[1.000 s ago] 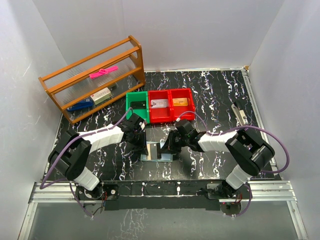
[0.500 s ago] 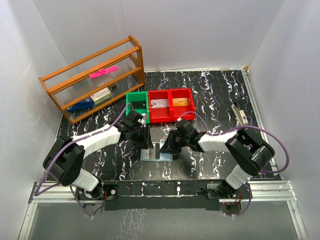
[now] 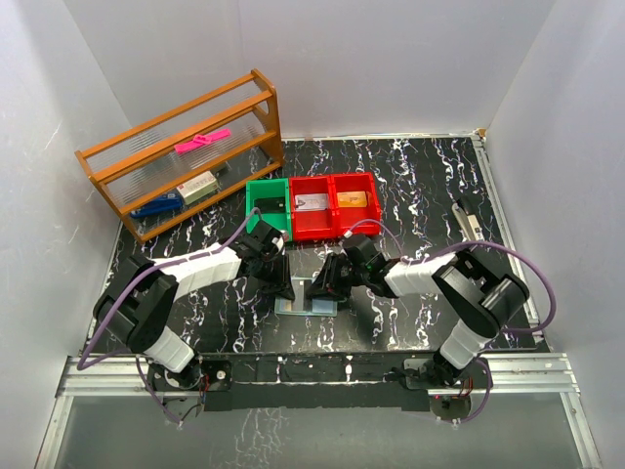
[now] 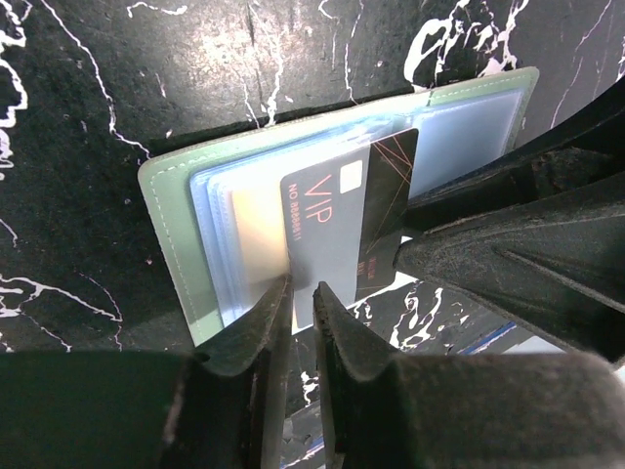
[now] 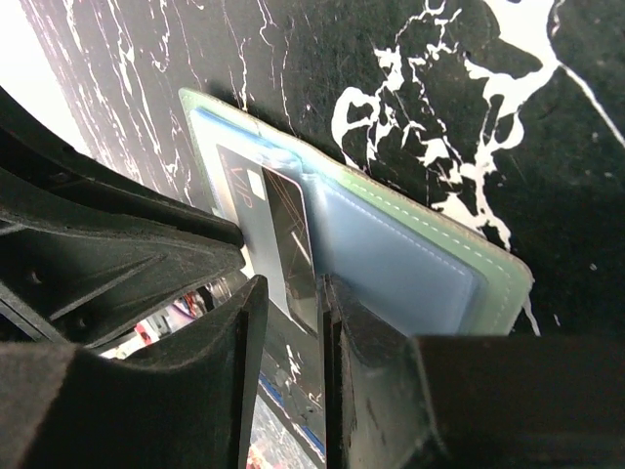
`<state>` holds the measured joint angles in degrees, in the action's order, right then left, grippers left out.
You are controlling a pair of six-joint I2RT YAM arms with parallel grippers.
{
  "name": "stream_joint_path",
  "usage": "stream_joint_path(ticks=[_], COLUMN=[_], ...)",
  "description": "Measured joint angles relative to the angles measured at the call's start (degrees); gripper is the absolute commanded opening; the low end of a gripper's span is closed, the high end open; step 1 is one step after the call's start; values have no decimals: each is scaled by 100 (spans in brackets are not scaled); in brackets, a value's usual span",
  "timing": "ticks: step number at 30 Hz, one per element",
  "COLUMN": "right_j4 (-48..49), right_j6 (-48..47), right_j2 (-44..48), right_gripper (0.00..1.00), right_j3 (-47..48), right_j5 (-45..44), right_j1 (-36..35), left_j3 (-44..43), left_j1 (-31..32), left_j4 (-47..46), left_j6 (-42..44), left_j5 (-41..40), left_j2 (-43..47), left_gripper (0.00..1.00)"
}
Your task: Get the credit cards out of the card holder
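The card holder (image 3: pixel 314 305) lies open on the black marbled table between my two grippers. In the left wrist view the holder (image 4: pixel 176 234) shows a green edge and blue pockets. A dark credit card (image 4: pixel 342 220) marked VIP sticks partly out of it. My left gripper (image 4: pixel 303 298) has its jaws almost closed, with the card's near edge between the tips. In the right wrist view the card (image 5: pixel 288 234) lies between the parted jaws of my right gripper (image 5: pixel 296 293). One right finger (image 5: pixel 352 322) rests at the holder's blue half (image 5: pixel 410 264). In the top view my left gripper (image 3: pixel 282 287) and right gripper (image 3: pixel 325 285) face each other.
A green bin (image 3: pixel 264 200) and two red bins (image 3: pixel 312 205) (image 3: pixel 356 200) holding cards stand just behind the holder. A wooden rack (image 3: pixel 181 156) with small items stands at the back left. A small tool (image 3: pixel 467 220) lies at the right.
The left gripper has barely moved and is still at the holder's left edge. The right gripper has edged slightly left.
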<state>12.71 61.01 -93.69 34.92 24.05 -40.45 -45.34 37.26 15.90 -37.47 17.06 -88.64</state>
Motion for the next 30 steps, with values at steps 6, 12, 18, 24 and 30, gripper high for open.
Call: stream_joint_path(ticks=[6,12,18,24,30], right_j4=[170,238,205,229,660], right_j6=[94,94,61,66,256], right_j2=[-328,-422,-339,9,-63], right_gripper=[20,0,0,3,22], right_j3=[175,184,140,-107,-256], right_j5=[229,221,111,-122,-42], right_j1=[-4,-7,-24,-33,-85], left_j3=[0,0,-7,-31,-31], left_j1=[0,-7,-7,-4,-4], left_j4=[83,120,125,114,98], left_j6=[39,42,42,39,42], left_j5=[-44,-63,-70,-17,7], left_j2=[-20,-20,-33,-76,-83], left_gripper=[12,10,10,9,8])
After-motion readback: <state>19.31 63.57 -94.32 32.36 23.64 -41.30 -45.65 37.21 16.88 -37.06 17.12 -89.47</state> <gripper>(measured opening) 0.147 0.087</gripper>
